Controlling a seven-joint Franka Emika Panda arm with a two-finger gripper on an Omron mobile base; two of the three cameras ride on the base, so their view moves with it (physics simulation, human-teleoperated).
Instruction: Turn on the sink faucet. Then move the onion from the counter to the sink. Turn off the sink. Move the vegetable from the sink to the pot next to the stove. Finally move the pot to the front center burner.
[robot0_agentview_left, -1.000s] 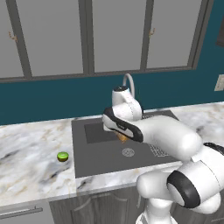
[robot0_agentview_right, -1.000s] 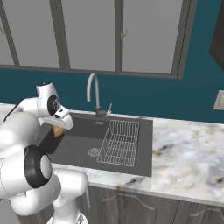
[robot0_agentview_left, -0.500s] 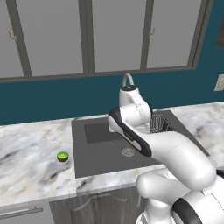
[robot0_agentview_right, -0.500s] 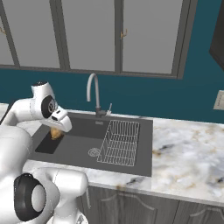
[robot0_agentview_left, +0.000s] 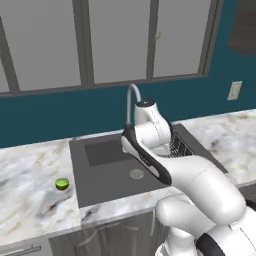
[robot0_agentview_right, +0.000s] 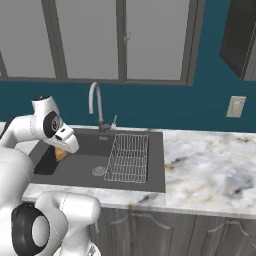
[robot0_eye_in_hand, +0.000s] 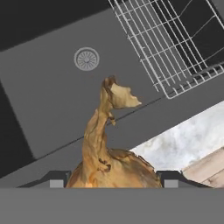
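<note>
Gripper (robot0_eye_in_hand: 112, 183) clamped on onion (robot0_eye_in_hand: 109, 151), above sink (robot0_agentview_right: 80, 170), drain (robot0_eye_in_hand: 86, 58) at 11 o'clock. Marble counter (robot0_agentview_right: 210, 170), teal wall, grey cabinets; halved kiwi at sink's 9 o'clock.

A halved kiwi sits on the marble counter (robot0_agentview_left: 30, 200).

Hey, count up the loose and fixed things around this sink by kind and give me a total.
Tan-brown onion bulbs with a stalk: 1
Small halved green kiwis: 1
Silver gooseneck faucets: 1
White wire racks: 1
Round metal drains: 1
Total: 5
</note>
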